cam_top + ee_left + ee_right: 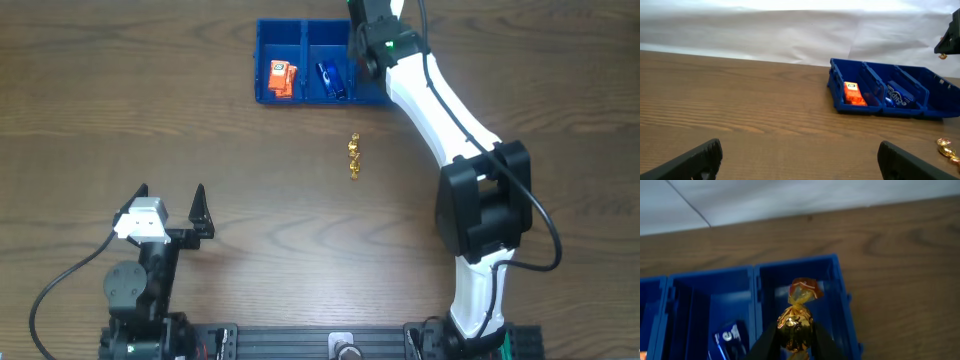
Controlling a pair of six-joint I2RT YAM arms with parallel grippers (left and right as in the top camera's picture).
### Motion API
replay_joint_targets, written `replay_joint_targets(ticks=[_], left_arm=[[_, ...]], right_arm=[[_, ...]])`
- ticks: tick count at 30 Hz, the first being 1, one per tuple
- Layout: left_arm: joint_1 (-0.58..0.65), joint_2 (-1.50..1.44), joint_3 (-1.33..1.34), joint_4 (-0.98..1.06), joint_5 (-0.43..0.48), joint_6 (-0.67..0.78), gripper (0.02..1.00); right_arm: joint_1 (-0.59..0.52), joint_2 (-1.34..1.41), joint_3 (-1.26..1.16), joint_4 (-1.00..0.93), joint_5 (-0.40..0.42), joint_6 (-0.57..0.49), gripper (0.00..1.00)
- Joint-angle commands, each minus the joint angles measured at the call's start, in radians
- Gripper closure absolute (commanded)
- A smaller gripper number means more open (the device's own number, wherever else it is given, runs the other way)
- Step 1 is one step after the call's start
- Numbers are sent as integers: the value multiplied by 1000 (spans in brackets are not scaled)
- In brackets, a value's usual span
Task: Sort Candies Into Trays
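right arm is at the drop-off step. right gripper is pinching a gold foil candy by its lower half, with the twisted wrapper end sticking up. from its wrist view the candy hangs over the end compartment of the blue tray, the one farthest from the orange candy. the middle compartment holds a blue candy. my read is one colour per slot, so gold belongs in this end slot. next move as i judge it: keep the candy inside the compartment walls, maybe come down a little, then part the fingers so it falls in and does not bounce onto the table. after that, back for the loose gold candies lying on the wood between tray and arm bases, close to the tray. left gripper sits low near its own base with fingers spread wide and nothing between them. hard to make out: in the top view the right arm covers the end compartment, so i cannot say whether any gold is already in it. in the wrist view the held candy hides part of that floor. the loose gold cluster is too small to count; it could be two or three pieces. the gripper's height above the tray is unclear.
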Motion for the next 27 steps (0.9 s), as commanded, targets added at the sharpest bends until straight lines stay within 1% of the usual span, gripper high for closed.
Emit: replay_joint_targets(ticks=[1,2,3,4,5,6,7,13,16,19,20,23,25,27], left_arm=[[2,-8,-19,-36,24,8,20],[2,-8,-19,-35,24,8,20],[2,-8,-19,-35,24,8,20],[2,-8,-19,-35,24,8,20],[2,-8,-19,-35,24,8,23],[2,-8,-19,-35,24,8,20],[2,-8,-19,-36,24,8,20],[2,-8,-19,-36,24,8,20],[2,-8,-19,-35,24,8,20],[2,-8,-19,-36,24,8,20],[2,-8,-19,-36,24,8,20],[2,-8,-19,-35,24,8,20],[2,-8,-19,-35,24,8,20],[2,-8,-19,-35,24,8,20]], right_arm=[[-11,2,2,26,27,-63,869],[-11,2,2,26,27,-63,849],[-11,2,2,25,27,-63,766],[-11,2,2,25,27,-63,592],[-11,2,2,24,27,-63,308],[-11,2,2,21,27,-63,143],[-11,2,2,19,27,-63,1],[-8,1,2,-31,26,-61,1],[9,-23,2,-126,13,-11,1],[43,-72,2,-257,-60,-5,1],[61,-98,2,-332,-101,-3,1],[95,-128,2,-495,-138,88,1],[117,-128,-1,-609,-174,124,1],[138,-128,-40,-660,-211,130,1]])
